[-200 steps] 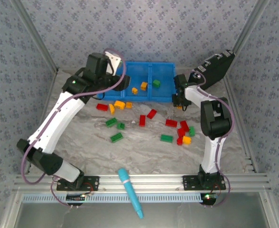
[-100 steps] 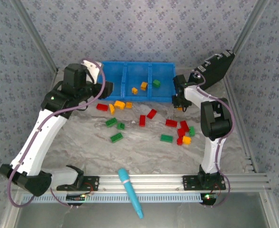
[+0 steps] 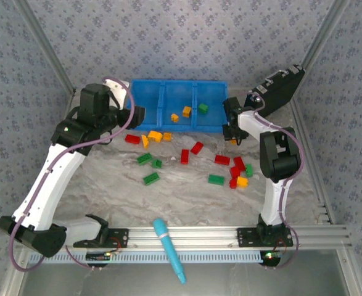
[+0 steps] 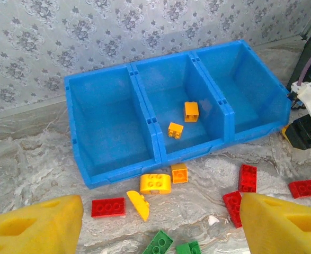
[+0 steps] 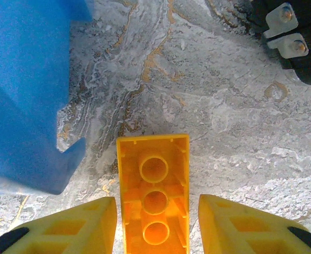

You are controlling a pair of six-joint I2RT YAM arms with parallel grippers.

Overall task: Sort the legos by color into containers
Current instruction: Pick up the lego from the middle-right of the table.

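The blue bin stands at the back with three containers; the middle one holds two orange legos, the right one a green lego. Red, orange and green legos lie scattered on the table in front. My left gripper hovers open near the bin's left front corner, empty, looking over a red lego and a yellow one. My right gripper is low by the bin's right front corner. It is open, and an upturned orange lego lies between its fingers with gaps on both sides.
A black hard case leans at the back right, close behind the right arm. A cyan pen-like tool lies across the front rail. A cluster of red, green and orange bricks sits beside the right arm's upright link.
My left arm has drawn back to the left, off the bin. The right gripper's jaws have spread apart from the orange lego.
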